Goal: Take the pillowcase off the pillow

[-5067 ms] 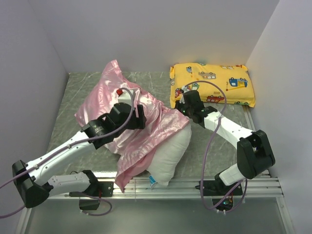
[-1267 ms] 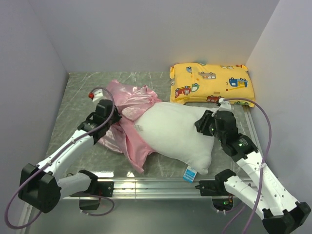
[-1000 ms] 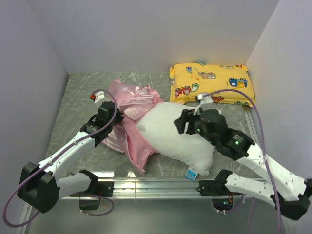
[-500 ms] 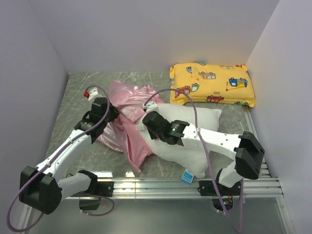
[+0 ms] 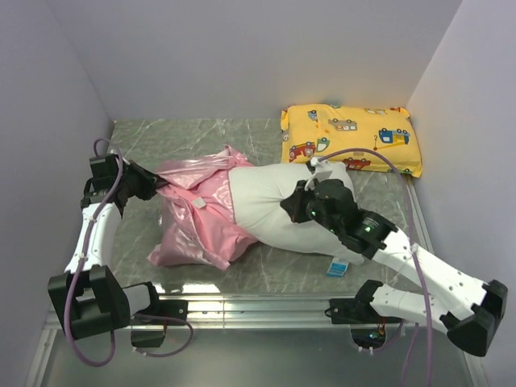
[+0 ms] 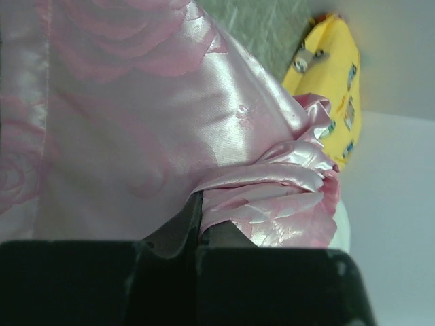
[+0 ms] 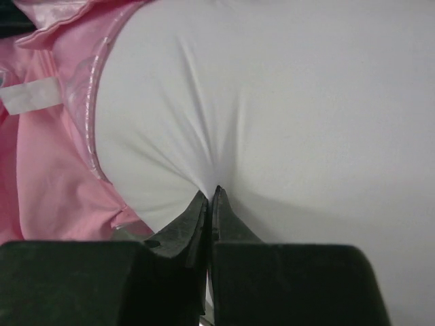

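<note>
The shiny pink pillowcase (image 5: 197, 214) lies left of centre, its open end still round the left end of the white pillow (image 5: 262, 201). My left gripper (image 5: 150, 184) is near the left wall, shut on a bunched fold of the pillowcase (image 6: 136, 115); the jaws meet on the pink satin at the left gripper (image 6: 199, 198). Over the pillow's middle, my right gripper (image 5: 292, 208) is shut, pinching a pucker of the pillow (image 7: 285, 102) cloth at the right gripper (image 7: 211, 193). The pillowcase (image 7: 54, 170) hem shows at the left of the right wrist view.
A yellow vehicle-print pillow (image 5: 351, 139) lies at the back right against the wall, also visible as the yellow pillow (image 6: 326, 75). A small blue-and-white tag (image 5: 339, 266) hangs at the white pillow's near right corner. Walls close in on both sides.
My left arm has swung out to the left wall, dragging the pillowcase leftward. My right gripper has closed on the pillow's cloth and risen.
</note>
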You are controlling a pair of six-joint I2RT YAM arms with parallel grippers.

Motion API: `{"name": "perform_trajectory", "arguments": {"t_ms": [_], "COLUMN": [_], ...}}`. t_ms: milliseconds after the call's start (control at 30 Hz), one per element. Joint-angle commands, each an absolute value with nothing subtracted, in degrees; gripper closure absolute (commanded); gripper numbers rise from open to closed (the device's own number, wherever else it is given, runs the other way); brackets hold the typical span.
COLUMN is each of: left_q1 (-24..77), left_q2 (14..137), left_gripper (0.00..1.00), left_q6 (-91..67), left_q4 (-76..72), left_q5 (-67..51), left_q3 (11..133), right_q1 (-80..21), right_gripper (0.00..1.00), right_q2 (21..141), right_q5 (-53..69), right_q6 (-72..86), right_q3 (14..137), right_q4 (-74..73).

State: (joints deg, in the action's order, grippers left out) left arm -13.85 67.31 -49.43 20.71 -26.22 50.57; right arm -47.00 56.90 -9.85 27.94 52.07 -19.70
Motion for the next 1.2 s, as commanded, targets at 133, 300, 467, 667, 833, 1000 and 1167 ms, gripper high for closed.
{"name": "perform_trajectory", "arguments": {"t_ms": [133,300,467,667,833,1000,1167], "left_q1": [-17.2,-1.6,8.1,19.8,23.3,23.6,23.6], "left_q2": [75.8,76.4,72.3,67.4,60.8,54.0,48.7], "left_gripper": [0.73,0.36,0.21,0.20,0.23,0.25,0.23], "left_q6": [-42.4,-33.1,-30.3,-28.5,-31.2,-32.2,-32.9], "left_q4": [9.0,15.1,19.8,26.5,30.1,35.2,37.3], "left_q5": [-21.0,-15.4,-8.7,4.0,10.6,13.3,14.6], "left_q3": [60.5,70.1,72.1,69.3,65.0,61.4,57.8], "right_q1": [-45.5,-47.1,-46.7,-39.1,-32.5,-31.4,-31.0], "right_gripper": [1.00,1.00,1.00,1.00,1.00,1.00,1.00], "right_q2": [50.2,58.0,63.8,66.0,67.4,69.0,70.4], "right_q5": [-12.9,-12.5,-14.8,-9.6,-1.9,-1.2,-1.0], "right_q6": [28.2,29.6,29.9,34.2,37.4,36.5,36.3], "right_q3": [54.0,56.1,58.9,61.3,65.2,70.5,71.8], "right_q4": [-29.6,-25.5,-23.7,-18.7,-16.3,-18.5,-18.5]}}
